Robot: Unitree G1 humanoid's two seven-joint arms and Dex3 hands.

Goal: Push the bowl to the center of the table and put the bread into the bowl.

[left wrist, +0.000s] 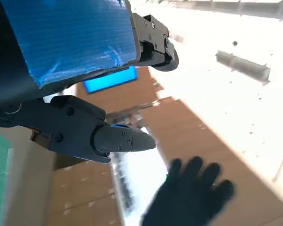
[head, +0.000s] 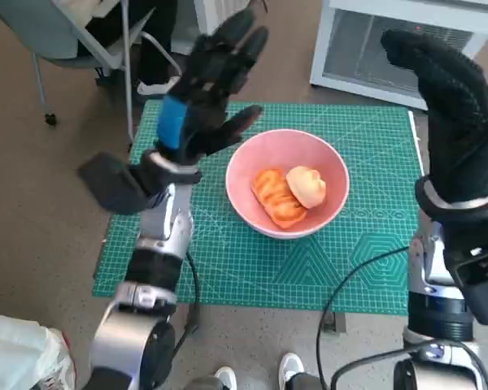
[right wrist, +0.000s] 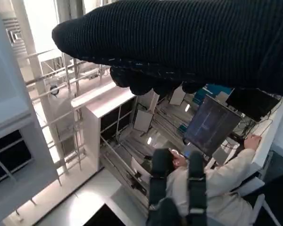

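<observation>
Two pale arms rise up close to the camera in the head view. Left hand (head: 202,97) is black with blue tape on its back. It is lifted high above the left side of the worktop (head: 228,268), and its fingers are spread wide with nothing in them. Right hand (head: 455,122), in its black knitted glove, is lifted too, near the right edge of the worktop. Its fingers point up and sit close together, and it holds nothing.

Between the two arms sits the green mat (head: 366,236) that covers the worktop. It has thin pale lines on it. A black cable (head: 350,284) curls over its near right part.

On the mat, close to the middle, sits the pink bowl (head: 264,158). It stands upright. Neither hand touches it. Inside the bowl lies the bread (head: 307,187), a pale round bun. Just beside it, touching it, lies an orange piece of food (head: 275,195) with lines across it.

Past the worktop is the brown floor. A grey chair (head: 73,32) stands far off on the left, and a white unit (head: 407,41) with a grille stands far off on the right.

The left wrist view looks up at a bright ceiling, and the gloved right hand (left wrist: 188,197) shows blurry there. In the right wrist view a person (right wrist: 212,183) in a pale top sits by a dark screen (right wrist: 210,125).
</observation>
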